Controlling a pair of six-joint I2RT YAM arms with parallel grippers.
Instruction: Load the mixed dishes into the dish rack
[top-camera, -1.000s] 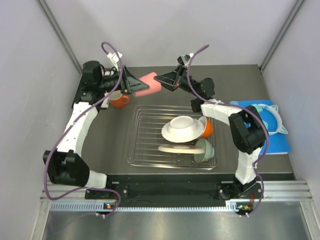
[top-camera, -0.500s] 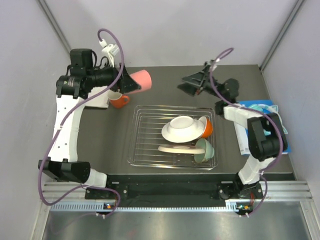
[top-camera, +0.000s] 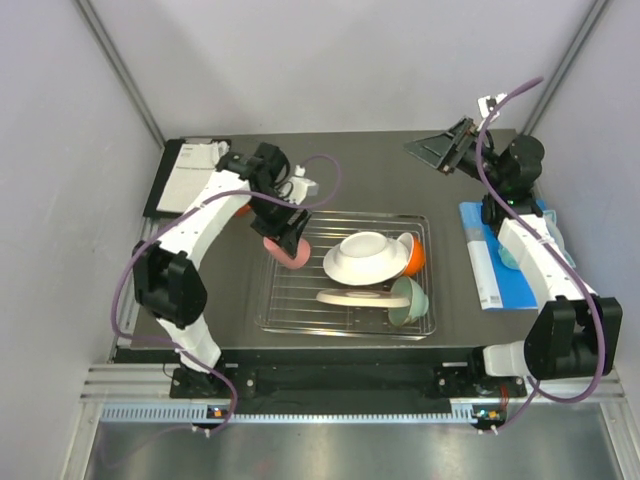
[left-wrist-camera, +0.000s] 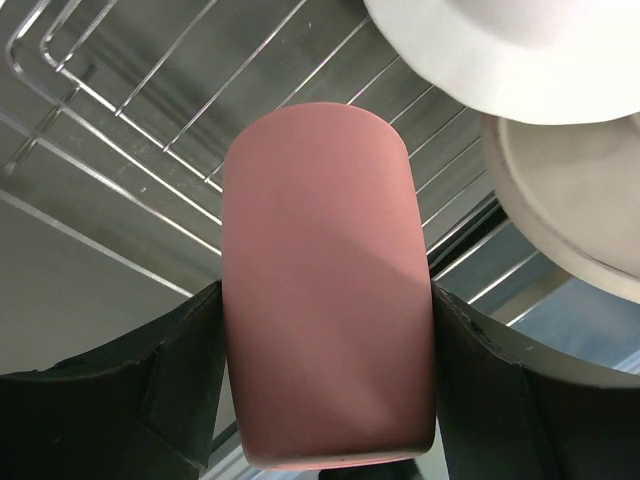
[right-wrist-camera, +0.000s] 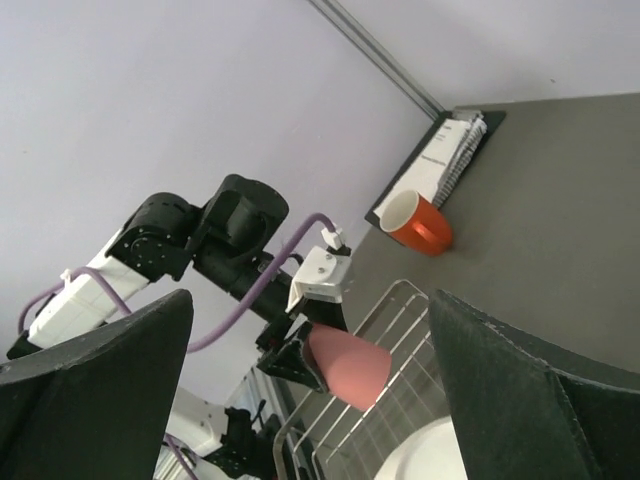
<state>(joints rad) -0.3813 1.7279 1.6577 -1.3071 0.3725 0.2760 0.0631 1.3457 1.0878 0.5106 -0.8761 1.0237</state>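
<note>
My left gripper (top-camera: 285, 240) is shut on the pink cup (left-wrist-camera: 320, 290), one finger (left-wrist-camera: 150, 400) pressed on each side. It holds the cup (top-camera: 290, 255) tilted over the left end of the dish rack (top-camera: 300, 295), close to the wires (left-wrist-camera: 120, 130). In the rack lie a white bowl (top-camera: 365, 255), an orange mug (top-camera: 413, 256), a mint-green bowl (top-camera: 408, 298) and a plate (top-camera: 350, 296). My right gripper (top-camera: 440, 150) is open and empty, raised at the far right. From there I see the pink cup (right-wrist-camera: 350, 370) and another orange mug (right-wrist-camera: 420, 222) on the table.
A white booklet (top-camera: 190, 170) lies at the back left corner, near the loose orange mug. Turquoise headphones (top-camera: 520, 250) rest on a blue pad (top-camera: 495, 275) at the right edge. Pale walls close in the table on three sides.
Both grippers met at the pink cup at the back. The right one opened and drew back to the far right; the left one carried the cup to the rack's left end.
</note>
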